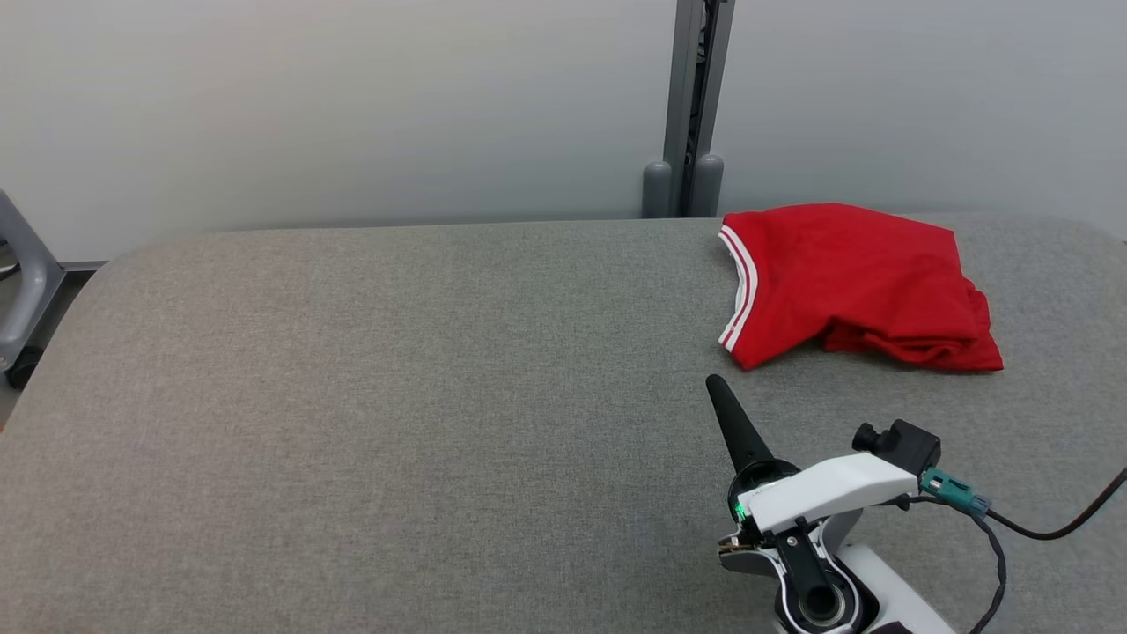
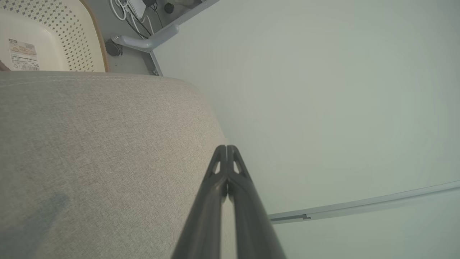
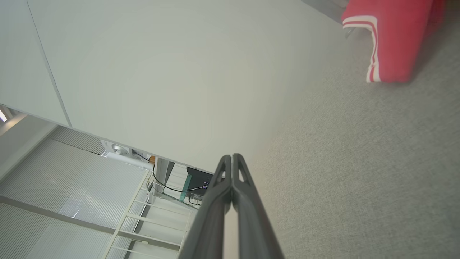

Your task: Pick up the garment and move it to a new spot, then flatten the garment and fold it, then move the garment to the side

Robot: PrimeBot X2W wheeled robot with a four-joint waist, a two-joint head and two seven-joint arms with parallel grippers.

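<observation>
The garment (image 1: 858, 282) is a red shirt with white stripes on its sleeve hem, lying folded in a loose heap at the far right of the grey fabric table (image 1: 396, 396). It also shows in the right wrist view as a red garment (image 3: 393, 39) at the top right. My right gripper (image 1: 715, 386) is shut and empty, low over the table a little in front of the shirt's near left corner. In its own view the right gripper (image 3: 231, 156) has its fingers pressed together. My left gripper (image 2: 226, 147) is shut too, empty, over the table's edge.
A pale wall stands behind the table, with a grey post (image 1: 691, 106) behind the shirt. A grey frame (image 1: 22, 291) stands off the table's left end. A cream perforated basket (image 2: 50, 36) sits beyond the table in the left wrist view. A black cable (image 1: 1057, 528) trails from my right wrist.
</observation>
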